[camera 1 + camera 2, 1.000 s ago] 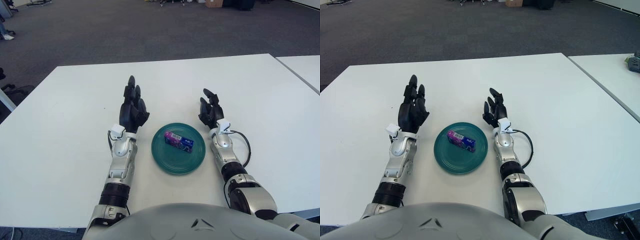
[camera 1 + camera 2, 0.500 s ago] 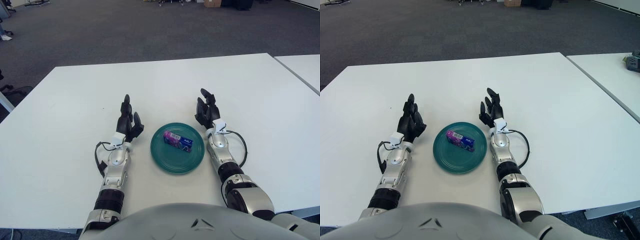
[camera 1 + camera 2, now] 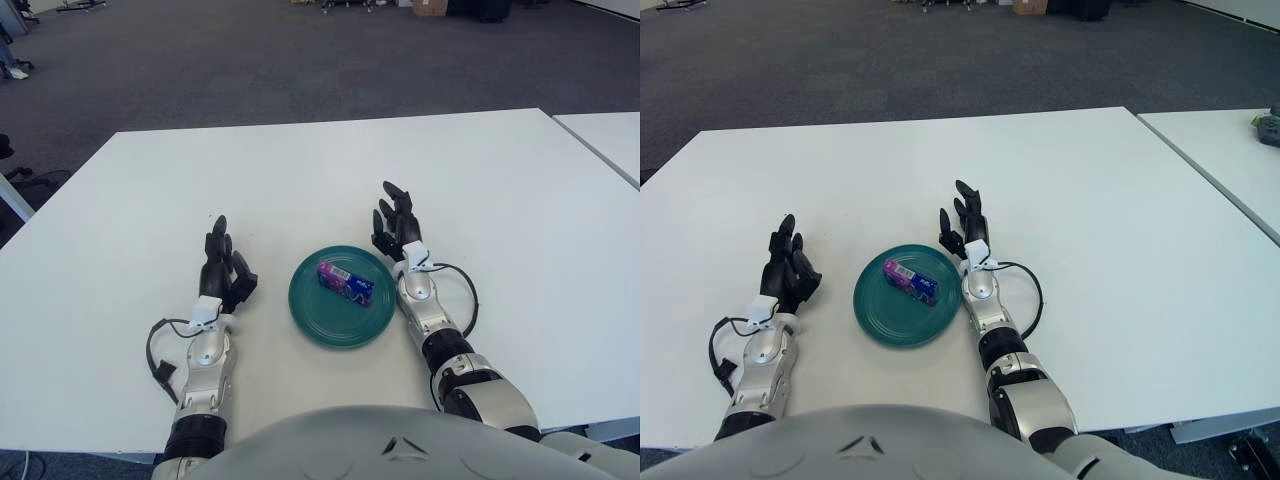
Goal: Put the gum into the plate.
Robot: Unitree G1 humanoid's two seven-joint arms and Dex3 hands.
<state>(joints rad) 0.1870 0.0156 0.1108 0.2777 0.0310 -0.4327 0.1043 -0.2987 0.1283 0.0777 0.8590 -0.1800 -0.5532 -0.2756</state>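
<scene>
Since the gum already lies inside the plate, treat placement as complete and confine the step in hand to clearing both arms cleanly.

1. Tabletop [image 3: 330, 160]: white, and the carrier of everything in the task.
2. Plate [image 3: 318, 313]: teal, near the front edge of the tabletop at about its middle.
3. Left robot hand [image 3: 222, 277]: well apart from the plate on its left side, fingers spread, holding nothing.
4. Right robot hand [image 3: 393, 225]: just beside the plate's right rim, fingers spread, holding nothing.
5. Gum [image 3: 345, 283]: a small purple-and-blue pack lying flat toward the plate's far right part.

Draw the right robot hand away from the rim, not across it; you risk nudging the plate otherwise.
</scene>
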